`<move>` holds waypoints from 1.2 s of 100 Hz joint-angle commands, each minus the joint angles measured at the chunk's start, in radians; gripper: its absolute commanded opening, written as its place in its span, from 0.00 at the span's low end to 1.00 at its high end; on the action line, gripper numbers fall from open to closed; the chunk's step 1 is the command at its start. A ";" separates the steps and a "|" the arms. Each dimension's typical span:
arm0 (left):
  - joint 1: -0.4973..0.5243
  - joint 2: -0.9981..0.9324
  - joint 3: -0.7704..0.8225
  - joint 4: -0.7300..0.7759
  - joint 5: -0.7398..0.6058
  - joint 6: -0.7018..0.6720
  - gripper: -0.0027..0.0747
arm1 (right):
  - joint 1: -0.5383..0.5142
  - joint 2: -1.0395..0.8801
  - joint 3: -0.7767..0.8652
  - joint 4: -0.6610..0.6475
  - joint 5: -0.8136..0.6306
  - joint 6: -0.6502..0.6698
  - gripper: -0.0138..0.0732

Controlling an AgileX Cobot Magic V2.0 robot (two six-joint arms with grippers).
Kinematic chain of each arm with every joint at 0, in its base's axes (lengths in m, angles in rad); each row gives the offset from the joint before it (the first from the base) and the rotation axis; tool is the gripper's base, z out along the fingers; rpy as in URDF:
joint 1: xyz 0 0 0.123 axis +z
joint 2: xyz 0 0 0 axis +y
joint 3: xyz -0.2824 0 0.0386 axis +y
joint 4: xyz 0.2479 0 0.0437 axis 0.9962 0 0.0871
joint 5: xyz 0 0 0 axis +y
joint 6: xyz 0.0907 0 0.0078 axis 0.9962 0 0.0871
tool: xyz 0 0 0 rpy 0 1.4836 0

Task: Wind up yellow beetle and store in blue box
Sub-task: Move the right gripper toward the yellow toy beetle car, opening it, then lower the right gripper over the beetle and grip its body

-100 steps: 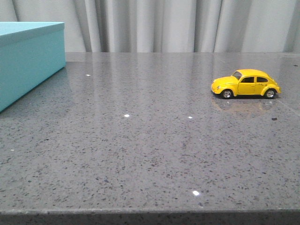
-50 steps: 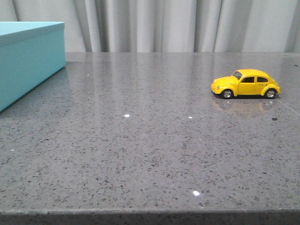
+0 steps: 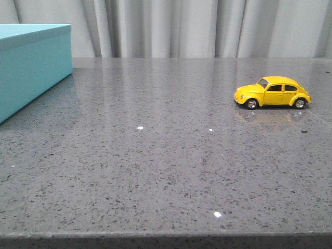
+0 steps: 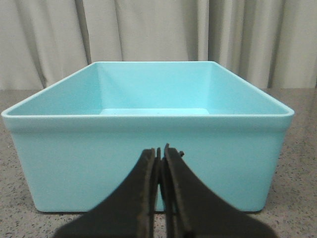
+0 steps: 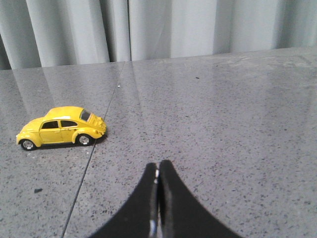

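Note:
The yellow beetle (image 3: 272, 92) stands on its wheels at the right of the grey table, nose to the left. It also shows in the right wrist view (image 5: 62, 127), well apart from my right gripper (image 5: 158, 166), which is shut and empty. The blue box (image 3: 31, 65) stands at the far left. In the left wrist view the blue box (image 4: 148, 144) is open, without a lid, and its inside is empty. My left gripper (image 4: 159, 150) is shut and empty just in front of the box's near wall. Neither gripper shows in the front view.
The grey speckled table (image 3: 155, 155) ends in a front edge at the bottom of the front view. A pale curtain (image 3: 197, 26) hangs behind the table. A thin seam (image 5: 91, 153) in the tabletop runs past the beetle.

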 commanded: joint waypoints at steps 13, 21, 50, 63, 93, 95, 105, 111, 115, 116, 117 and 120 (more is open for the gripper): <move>-0.001 0.029 -0.143 -0.009 -0.017 -0.007 0.01 | -0.008 0.037 -0.151 -0.003 0.035 -0.006 0.09; -0.001 0.067 -0.181 -0.011 -0.014 -0.007 0.01 | -0.008 0.083 -0.196 -0.004 0.050 -0.006 0.09; -0.001 0.237 -0.325 -0.011 -0.014 -0.007 0.12 | -0.008 0.246 -0.319 -0.004 0.062 -0.006 0.23; -0.001 0.324 -0.376 -0.011 -0.014 -0.007 0.39 | -0.008 0.313 -0.365 -0.004 0.068 -0.006 0.39; -0.001 0.526 -0.482 -0.011 -0.010 -0.007 0.56 | -0.005 0.464 -0.471 -0.004 0.096 -0.006 0.56; -0.001 0.535 -0.490 -0.011 -0.010 -0.007 0.56 | -0.005 0.476 -0.479 -0.004 0.098 -0.006 0.57; -0.001 0.584 -0.513 -0.011 -0.016 -0.007 0.56 | -0.005 0.525 -0.507 -0.004 0.094 -0.006 0.58; -0.001 0.598 -0.513 -0.011 -0.031 -0.007 0.55 | -0.005 0.537 -0.508 -0.004 0.090 -0.006 0.58; -0.001 0.608 -0.511 -0.011 -0.050 -0.007 0.54 | -0.005 0.547 -0.508 -0.004 0.088 -0.006 0.58; -0.001 0.612 -0.511 -0.011 -0.050 -0.007 0.53 | -0.005 0.548 -0.508 -0.004 0.085 -0.006 0.58; -0.001 0.614 -0.511 -0.011 -0.050 -0.007 0.53 | -0.005 0.551 -0.508 -0.004 0.083 -0.006 0.58; -0.001 0.621 -0.511 -0.011 -0.061 -0.007 0.53 | -0.005 0.557 -0.508 -0.004 0.076 -0.006 0.58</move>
